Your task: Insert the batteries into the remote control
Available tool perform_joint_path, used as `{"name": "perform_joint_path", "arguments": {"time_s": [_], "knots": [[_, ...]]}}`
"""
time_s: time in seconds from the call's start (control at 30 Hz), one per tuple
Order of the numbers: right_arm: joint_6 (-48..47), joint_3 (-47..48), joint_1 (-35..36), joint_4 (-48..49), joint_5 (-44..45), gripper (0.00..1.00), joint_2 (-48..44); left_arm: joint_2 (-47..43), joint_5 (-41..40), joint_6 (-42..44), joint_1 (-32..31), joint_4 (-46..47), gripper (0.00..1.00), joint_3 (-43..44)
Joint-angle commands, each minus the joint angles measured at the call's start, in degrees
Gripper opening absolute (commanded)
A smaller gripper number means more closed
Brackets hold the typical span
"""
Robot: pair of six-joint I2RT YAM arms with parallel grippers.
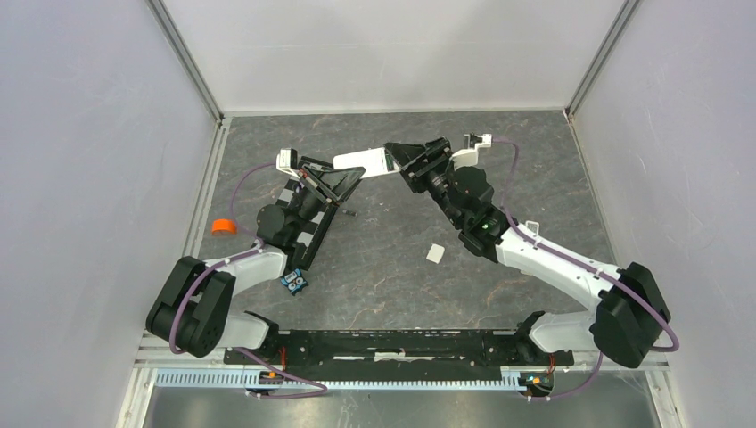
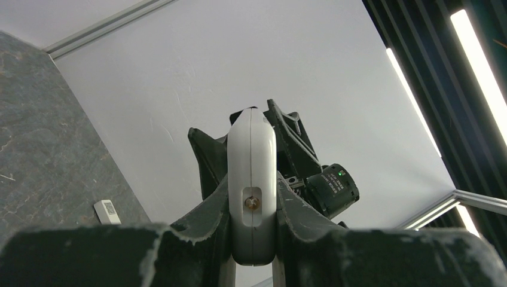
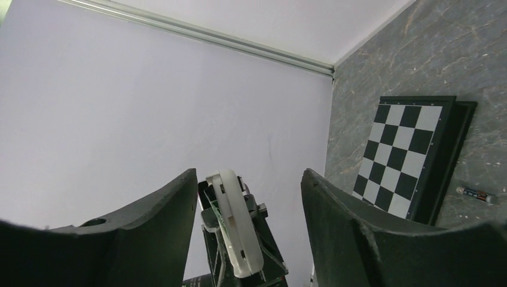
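Note:
My left gripper [image 1: 346, 175] is shut on the white remote control [image 1: 362, 160] and holds it in the air above the table. In the left wrist view the remote [image 2: 252, 161] stands edge-on, clamped between the fingers [image 2: 206, 221]. My right gripper [image 1: 401, 163] is open and faces the remote's far end. In the right wrist view that end [image 3: 236, 224] shows between the spread fingers [image 3: 173, 203] without touching them. One dark slim battery [image 3: 476, 193] lies on the table beside the checkered board; it also shows in the top view [image 1: 349, 213]. I see no second battery.
The black-and-white checkered board [image 3: 406, 155] lies on the table under my left arm [image 1: 308, 234]. A small white square piece [image 1: 435, 253] lies mid-table. A small blue toy-like object [image 1: 294, 282] sits near the left arm's base. An orange object [image 1: 223, 226] lies at the left edge.

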Motion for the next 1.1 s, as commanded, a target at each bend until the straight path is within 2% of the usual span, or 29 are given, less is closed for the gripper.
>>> {"name": "perform_joint_path", "arguments": {"time_s": [0.0,0.13,0.2,0.23,0.37,0.43,0.57,0.83,1.07], "knots": [[-3.3,-2.3,-0.5,4.1,0.7,0.65,-3.7,-1.5,-1.2,-0.5,0.3,2.0,0.02,1.3],[-7.1,-2.4,-0.5,4.7,1.5,0.55,-4.7,-1.3,-1.0,-1.4,0.3,2.3,0.02,1.6],[-8.4,-2.1,-0.5,4.7,1.0,0.53,-4.5,-1.2,-1.0,-1.6,0.3,2.5,0.02,1.7],[-8.7,-2.1,-0.5,4.8,0.7,0.54,-4.4,-1.2,-1.0,-1.7,0.3,2.5,0.02,1.7],[-9.6,-2.1,-0.6,5.9,-0.4,0.67,-3.9,-1.2,-0.9,-2.1,0.3,2.5,0.02,1.8],[-10.2,-2.1,-0.6,6.6,-1.2,0.68,-3.7,-1.2,-0.9,-2.2,0.3,2.5,0.02,1.8],[-11.1,-2.5,-0.6,7.5,-2.2,0.58,-3.6,-1.2,-0.9,-2.5,0.3,2.5,0.02,1.9],[-13.1,-1.6,-0.7,6.7,-3.9,0.54,-2.4,-0.6,-0.4,-3.4,0.3,2.6,0.02,2.4],[-13.8,0.3,-0.8,3.4,-4.6,0.35,-1.2,-0.8,0.0,-3.3,0.3,2.6,0.02,2.4]]}}
